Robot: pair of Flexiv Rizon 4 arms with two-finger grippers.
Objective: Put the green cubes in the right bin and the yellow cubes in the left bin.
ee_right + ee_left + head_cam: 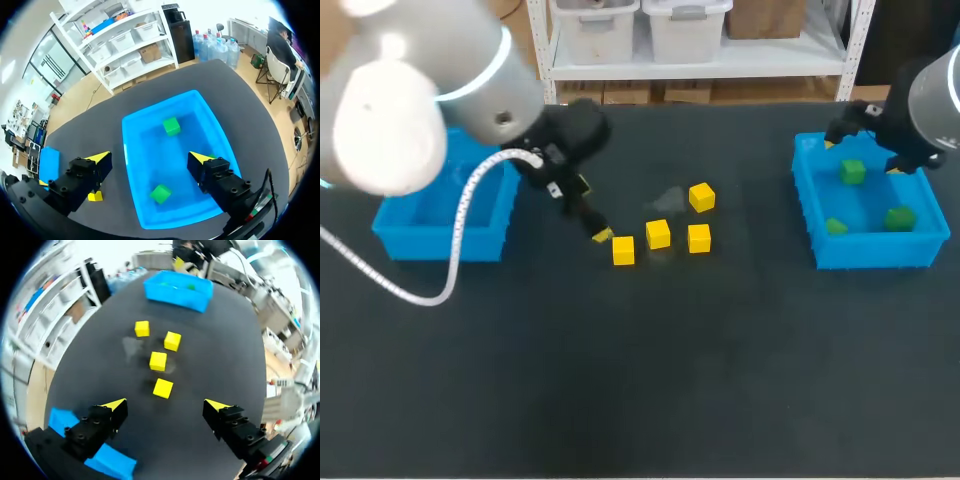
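**Both grippers spread wide; yellow cubes loose on the worktop**

The left gripper (pixel 165 405) hangs over the dark matte worktop (pixel 640 380). Its yellow-tipped fingers are spread far apart and hold nothing. Just ahead of the gap between the fingers lies the nearest small yellow cube (pixel 163 388). A second yellow cube (pixel 158 361) sits a little beyond it. A third yellow cube (pixel 172 340) and a fourth yellow cube (pixel 142 328) lie further ahead, and none of the four touch. The rectangular blue plastic left bin (pixel 440 240) stands off to this gripper's side; whether it holds any cubes cannot be told.

The right gripper (pixel 149 158) hovers above the rectangular blue plastic right bin (pixel 129 165), also spread wide and empty. On the bin's floor, one small green cube (pixel 171 126) rests ahead of the gripper. Another green cube (pixel 160 193) lies beneath the gap between the fingers, closer to the wrist. The head view shows a third green cube (pixel 835 227) in the same bin.
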